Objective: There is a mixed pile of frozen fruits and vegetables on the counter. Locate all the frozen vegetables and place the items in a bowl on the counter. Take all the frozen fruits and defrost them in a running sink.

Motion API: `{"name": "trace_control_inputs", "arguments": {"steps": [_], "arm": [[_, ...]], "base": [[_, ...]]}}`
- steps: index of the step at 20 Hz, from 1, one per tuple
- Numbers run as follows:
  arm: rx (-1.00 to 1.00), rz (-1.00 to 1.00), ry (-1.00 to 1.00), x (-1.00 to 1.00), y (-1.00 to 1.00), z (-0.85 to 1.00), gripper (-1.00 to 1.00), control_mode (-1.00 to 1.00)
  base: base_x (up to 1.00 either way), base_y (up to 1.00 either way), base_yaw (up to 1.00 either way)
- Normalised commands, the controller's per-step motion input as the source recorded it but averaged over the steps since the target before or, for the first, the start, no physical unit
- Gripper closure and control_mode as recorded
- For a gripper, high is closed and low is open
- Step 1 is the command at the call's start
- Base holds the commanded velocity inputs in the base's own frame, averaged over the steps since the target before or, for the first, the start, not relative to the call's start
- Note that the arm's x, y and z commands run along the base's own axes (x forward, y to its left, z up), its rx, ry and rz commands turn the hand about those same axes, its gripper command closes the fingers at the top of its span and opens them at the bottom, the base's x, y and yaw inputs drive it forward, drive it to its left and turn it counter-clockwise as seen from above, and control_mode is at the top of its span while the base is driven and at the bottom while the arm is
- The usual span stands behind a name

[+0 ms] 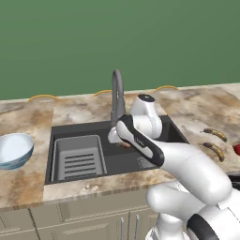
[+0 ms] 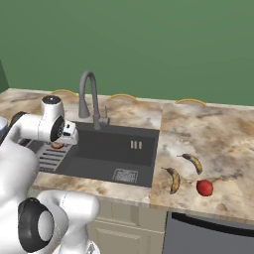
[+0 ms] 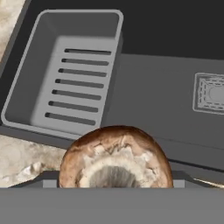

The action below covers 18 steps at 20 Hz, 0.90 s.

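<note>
Green-walled kitchen, and the gripper (image 2: 58, 144) hangs over the sink (image 1: 122, 159) clamped on the brown lump (image 3: 116, 157), so I'd guess it's mid-carry and should swing left to the bowl (image 1: 14, 149).

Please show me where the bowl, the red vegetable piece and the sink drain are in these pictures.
bowl (image 1: 14, 149), left base view, on its whitish inside.
red vegetable piece (image 2: 204, 187), right base view, on its middle.
sink drain (image 2: 125, 175), right base view, on the square grate.

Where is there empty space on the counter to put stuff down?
Bare counter lies in front of the bowl, left of the sink. More lies behind the faucet. It is crowded right of the sink: two bananas and the red piece.
</note>
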Motion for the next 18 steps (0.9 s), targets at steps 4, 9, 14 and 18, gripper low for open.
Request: {"name": "trace_control_inputs", "arguments": {"steps": [4, 9, 14, 18], "arm": [[0.01, 0.07, 0.07, 0.00, 1.00, 0.00, 1.00, -1.00], [0.05, 0.05, 0.01, 0.01, 1.00, -0.02, 1.00, -1.00], [-0.01, 0.05, 0.11, 0.15, 1.00, 0.14, 1.00, -1.00], [-0.08, 0.02, 0.16, 0.20, 0.91, 0.36, 1.00, -1.00]], "base": [[0.00, 0.00, 0.00], [0.00, 0.00, 0.00], [0.00, 0.00, 0.00], [0.00, 0.00, 0.00]]}}
